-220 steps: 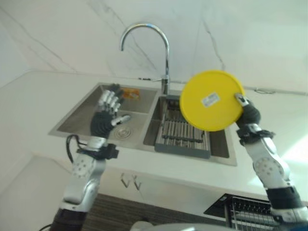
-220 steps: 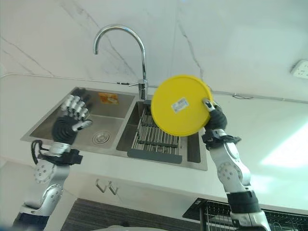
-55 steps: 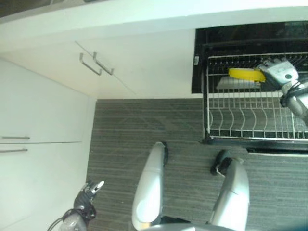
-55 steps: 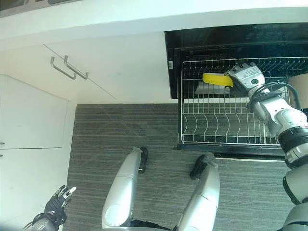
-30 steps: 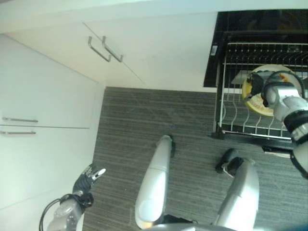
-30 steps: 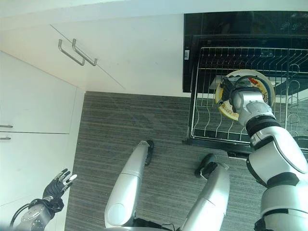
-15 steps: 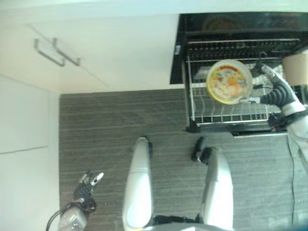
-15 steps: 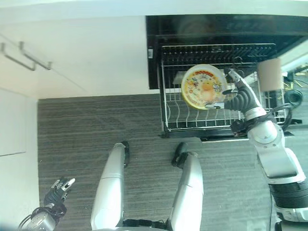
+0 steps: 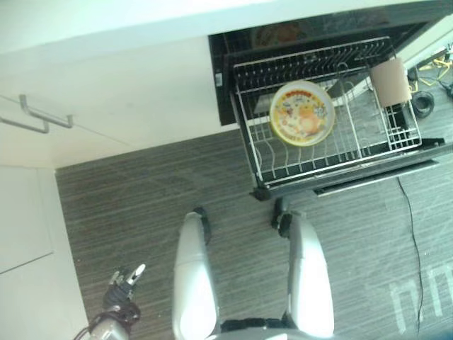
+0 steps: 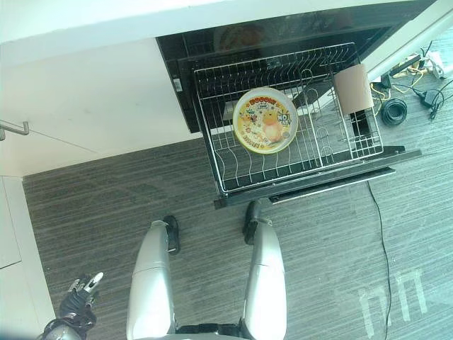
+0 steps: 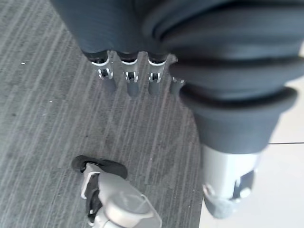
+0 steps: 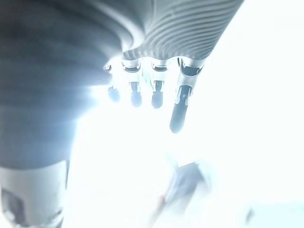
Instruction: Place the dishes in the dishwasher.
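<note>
A yellow plate (image 9: 302, 113) with a cartoon print stands tilted among the wire tines of the pulled-out dishwasher rack (image 9: 283, 166), its printed face toward me. No hand touches it. My left hand (image 9: 122, 281) hangs low at the lower left over the floor, fingers (image 11: 127, 78) straight and empty. My right hand (image 12: 156, 90) has its fingers straight and holds nothing, against a bright white background.
A tan cup-like holder (image 9: 390, 81) sits at the rack's right end. The black dishwasher opening (image 10: 212, 42) lies behind the rack. White cabinet doors with a metal handle (image 9: 46, 120) are to the left. Cables (image 10: 393, 110) lie on the grey striped floor at the right.
The right hand has let go of the plate and drawn back out of the eye views. The plate stays in the rack. The camera has shifted, so the rack shows further left.
</note>
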Robot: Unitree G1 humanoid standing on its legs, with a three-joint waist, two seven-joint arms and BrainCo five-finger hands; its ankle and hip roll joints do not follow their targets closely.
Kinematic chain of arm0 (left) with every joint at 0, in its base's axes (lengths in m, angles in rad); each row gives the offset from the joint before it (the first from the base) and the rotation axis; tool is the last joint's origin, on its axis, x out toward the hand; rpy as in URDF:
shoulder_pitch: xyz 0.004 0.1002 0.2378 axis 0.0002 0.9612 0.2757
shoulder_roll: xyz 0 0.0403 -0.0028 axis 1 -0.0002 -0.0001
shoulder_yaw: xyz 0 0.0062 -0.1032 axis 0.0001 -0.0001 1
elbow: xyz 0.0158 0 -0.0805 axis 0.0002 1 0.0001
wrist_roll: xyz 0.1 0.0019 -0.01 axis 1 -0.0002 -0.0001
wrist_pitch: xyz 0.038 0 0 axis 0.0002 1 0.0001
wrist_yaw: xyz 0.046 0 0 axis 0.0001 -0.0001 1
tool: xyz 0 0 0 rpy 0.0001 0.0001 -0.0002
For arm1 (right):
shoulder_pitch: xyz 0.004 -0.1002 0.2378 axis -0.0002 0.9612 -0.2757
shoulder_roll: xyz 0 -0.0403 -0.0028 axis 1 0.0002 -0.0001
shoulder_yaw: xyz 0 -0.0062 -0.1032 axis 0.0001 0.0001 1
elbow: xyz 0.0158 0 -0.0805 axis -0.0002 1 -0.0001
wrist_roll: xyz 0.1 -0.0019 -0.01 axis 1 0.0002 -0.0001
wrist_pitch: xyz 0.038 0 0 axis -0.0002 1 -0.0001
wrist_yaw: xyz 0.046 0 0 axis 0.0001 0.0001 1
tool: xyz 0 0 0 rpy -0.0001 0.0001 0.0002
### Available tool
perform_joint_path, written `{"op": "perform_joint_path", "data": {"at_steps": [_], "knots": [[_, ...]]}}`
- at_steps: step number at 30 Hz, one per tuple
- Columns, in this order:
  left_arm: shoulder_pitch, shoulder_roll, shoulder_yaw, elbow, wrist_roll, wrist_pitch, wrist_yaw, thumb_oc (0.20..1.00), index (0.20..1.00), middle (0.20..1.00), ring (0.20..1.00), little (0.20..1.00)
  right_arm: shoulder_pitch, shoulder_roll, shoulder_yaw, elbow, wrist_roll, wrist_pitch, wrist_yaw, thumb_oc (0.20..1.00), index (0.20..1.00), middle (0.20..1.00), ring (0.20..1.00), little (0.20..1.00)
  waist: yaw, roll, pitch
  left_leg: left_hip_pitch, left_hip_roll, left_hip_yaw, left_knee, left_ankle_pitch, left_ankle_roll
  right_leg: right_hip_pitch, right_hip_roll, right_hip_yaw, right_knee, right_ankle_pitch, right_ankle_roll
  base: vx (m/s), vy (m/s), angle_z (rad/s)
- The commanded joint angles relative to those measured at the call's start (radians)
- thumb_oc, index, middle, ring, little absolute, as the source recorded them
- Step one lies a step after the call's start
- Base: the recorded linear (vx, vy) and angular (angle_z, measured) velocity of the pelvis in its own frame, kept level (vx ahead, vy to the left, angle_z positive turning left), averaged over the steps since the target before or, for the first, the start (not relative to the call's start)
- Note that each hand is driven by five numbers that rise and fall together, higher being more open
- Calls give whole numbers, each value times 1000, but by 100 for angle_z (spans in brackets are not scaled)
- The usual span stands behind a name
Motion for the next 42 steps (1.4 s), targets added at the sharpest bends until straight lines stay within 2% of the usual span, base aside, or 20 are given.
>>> {"op": "perform_joint_path", "data": {"at_steps": [1,2,3,5,7,8,9,11,12,13,14,15,16,18,20,22,26,33,37,42], "knots": [[77,30,14,5,5,-1,6,1000,1000,1000,1000,1000,-53,43,92,9,-90,-100,-168,489,489,489,489,489,6,43,-18,-25,26,-27,-17,30,-3,9,-28,26,149,-105,2,-54,30,11],[80,22,23,17,19,-9,-6,1000,1000,1000,1000,1000,-44,75,109,70,-31,-160,-213,200,200,200,200,200,5,47,-19,-26,28,-23,-17,29,-6,6,-31,28,147,-106,3,-37,3,-1],[79,19,23,26,23,-17,-11,1000,1000,1000,1000,1000,-46,85,119,99,-10,-181,-219,200,200,200,200,200,4,48,-21,-26,29,-22,-18,29,-8,6,-31,29,145,-105,3,-37,3,-3],[60,6,16,63,26,-42,-17,1000,1000,1000,1000,1000,-73,157,201,244,116,-282,-213,200,200,200,200,200,3,62,-24,-37,23,-17,-18,34,-13,-9,-35,37,143,-103,-1,-41,19,-4],[38,6,5,74,28,-39,-10,1000,1000,1000,1000,1000,-101,196,259,335,211,-369,-187,200,200,200,200,200,6,70,-26,-45,19,-15,-15,37,-14,-19,-38,39,145,-101,-4,-26,-3,5],[-3,13,-29,68,18,-10,39,1000,1000,1000,1000,1000,-142,220,306,393,316,-419,-136,200,200,200,200,200,7,75,-33,-56,13,-17,-12,41,-14,-29,-38,44,145,-94,-3,5,-17,6],[-42,22,-45,72,17,18,72,1000,1000,1000,1000,1000,-177,220,329,417,367,-417,-114,200,200,200,200,200,6,75,-37,-62,9,-18,-3,40,-14,-37,-36,48,151,-94,-5,31,-22,4],[-163,36,-76,131,15,71,142,1000,1000,1000,1000,1000,-293,221,393,480,584,-393,1,200,200,200,200,200,5,76,-53,-84,1,-25,29,34,-17,-68,-33,52,185,-100,-13,57,-48,8],[-242,48,-104,177,-5,102,185,1000,1000,1000,1000,1000,-379,232,452,513,653,-354,87,200,200,200,200,200,4,80,-65,-96,-3,-29,51,33,-17,-86,-33,53,210,-104,-17,50,-39,3],[-246,48,-104,180,-6,102,185,1000,1000,1000,1000,1000,-384,230,453,517,655,-355,89,200,200,200,200,200,3,79,-63,-98,-3,-29,53,32,-17,-88,-33,53,212,-105,-17,61,-9,-3],[-300,46,-135,211,-26,121,225,1000,1000,1000,1000,1000,-450,237,521,519,672,-311,172,200,200,200,200,200,0,87,-76,-108,-4,-31,71,32,-16,-103,-31,56,234,-110,-25,45,8,-6],[-307,45,-139,217,-30,124,230,1000,1000,1000,1000,1000,-459,238,530,518,690,-297,199,200,200,200,200,200,-1,88,-78,-112,-5,-31,76,31,-17,-107,-31,58,239,-112,-26,68,10,-5],[-348,39,-165,235,-48,150,265,1000,1000,1000,1000,1000,-506,248,580,519,753,-272,274,200,200,200,200,200,-4,96,-90,-121,-2,-30,79,34,-18,-122,-29,63,254,-116,-30,39,-8,-8],[-372,28,-179,242,-42,170,294,1000,1000,1000,1000,1000,-529,268,603,518,804,-273,343,200,200,200,200,200,-4,101,-100,-126,-5,-29,74,40,-18,-133,-31,65,267,-120,-32,32,-50,-7],[-388,15,-194,265,-42,159,323,1000,1000,1000,1000,1000,-549,293,625,522,874,-276,415,200,200,200,200,200,-6,104,-108,-134,-9,-32,80,44,-16,-143,-35,65,282,-124,-35,53,-66,-2],[-398,4,-202,273,-44,166,355,1000,1000,1000,1000,1000,-570,318,643,516,858,-281,444,200,200,200,200,200,-6,109,-115,-142,-15,-37,95,43,-14,-154,-38,69,305,-128,-38,87,-42,13],[-406,-12,-232,259,-32,194,400,1000,1000,1000,1000,1000,-649,321,664,442,853,-224,449,200,200,200,200,200,-1,120,-123,-164,-22,-51,131,38,-11,-184,-43,80,353,-141,-44,63,-44,10],[-423,-39,-259,283,-10,213,414,1000,1000,1000,1000,1000,-787,292,703,399,758,-136,451,200,200,200,200,200,9,119,-130,-166,-25,-60,147,42,-11,-187,-47,82,380,-153,-51,57,-30,-8],[-427,-21,-291,319,6,266,425,1000,1000,1000,1000,1000,-1022,193,774,429,687,-70,498,200,200,200,200,200,51,127,-127,-180,-23,-75,175,54,-16,-195,-62,70,432,-179,-57,88,-127,12],[-433,8,-318,363,25,313,433,1000,1000,1000,1000,1000,-1287,119,921,543,603,-11,486,200,200,200,200,200,109,144,-123,-203,-23,-90,170,98,-28,-211,-88,56,481,-202,-69,99,-163,21]]}}
